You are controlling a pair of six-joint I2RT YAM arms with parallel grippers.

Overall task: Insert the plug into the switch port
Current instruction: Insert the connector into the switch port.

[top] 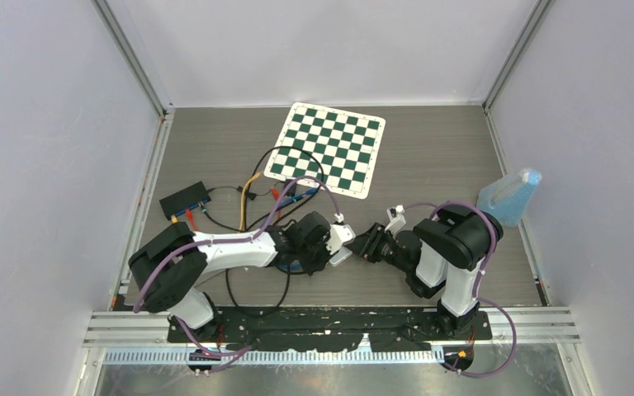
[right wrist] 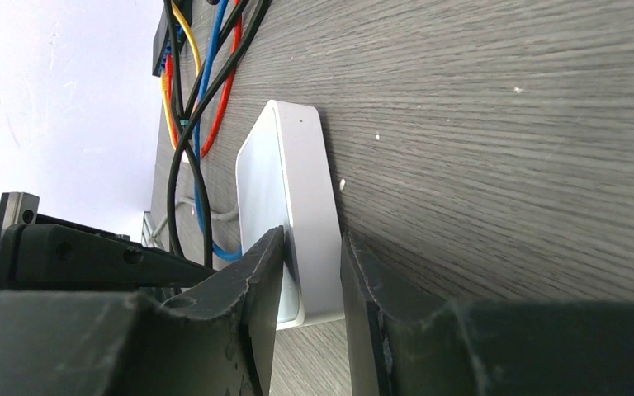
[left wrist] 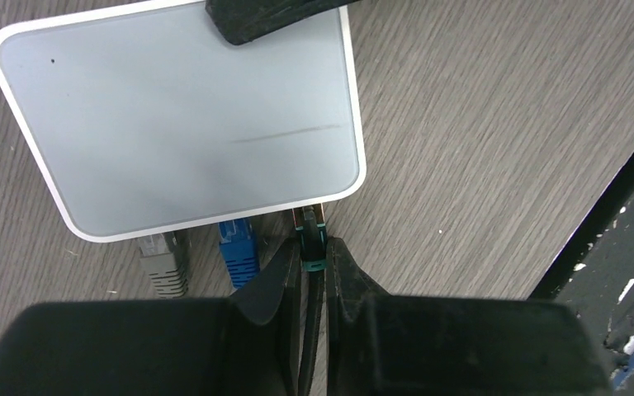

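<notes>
The white network switch (left wrist: 173, 124) lies on the grey wood-grain table (left wrist: 479, 124), between the two arms near the middle of the top view. A grey plug (left wrist: 161, 264) and a blue plug (left wrist: 238, 252) already sit side by side in its near edge.

The left gripper (left wrist: 314, 266) is pressed together on the green-booted plug (left wrist: 311, 235) and its black cable, with a finger on each side. The plug's tip meets the switch's near edge, just right of the blue plug. Whether it is seated in the port cannot be told.

The right gripper (right wrist: 309, 272) straddles the opposite edge of the switch. One finger (right wrist: 256, 272) lies against the flat top face, and the other sits just beside the underside. Whether the jaws actually press on the switch cannot be told.

A bundle of yellow, blue, red and black cables (right wrist: 190, 99) runs away behind the switch. Farther back on the table are a green-and-white chessboard (top: 326, 148), a small black box (top: 184, 198) and a blue spray bottle (top: 508, 196).
</notes>
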